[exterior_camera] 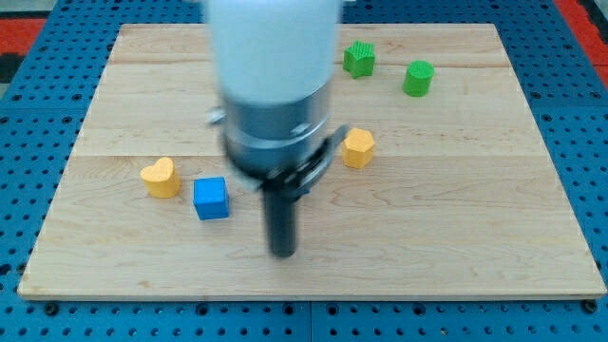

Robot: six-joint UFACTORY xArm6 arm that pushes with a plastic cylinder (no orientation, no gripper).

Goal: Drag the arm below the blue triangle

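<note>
Only a bit of another blue block, likely the blue triangle, shows from behind the arm; the blue block I see in full is a blue cube (211,199) at the board's lower left. The arm's white and grey body hides much of the board's upper middle. My tip (282,254) rests on the board to the right of and slightly below the blue cube, apart from it. A yellow heart-shaped block (161,177) lies left of the cube.
A yellow hexagon block (358,148) sits right of the arm. A green star-like block (359,59) and a green cylinder (418,78) lie at the upper right. The wooden board (475,237) sits on a blue pegboard surface (589,142).
</note>
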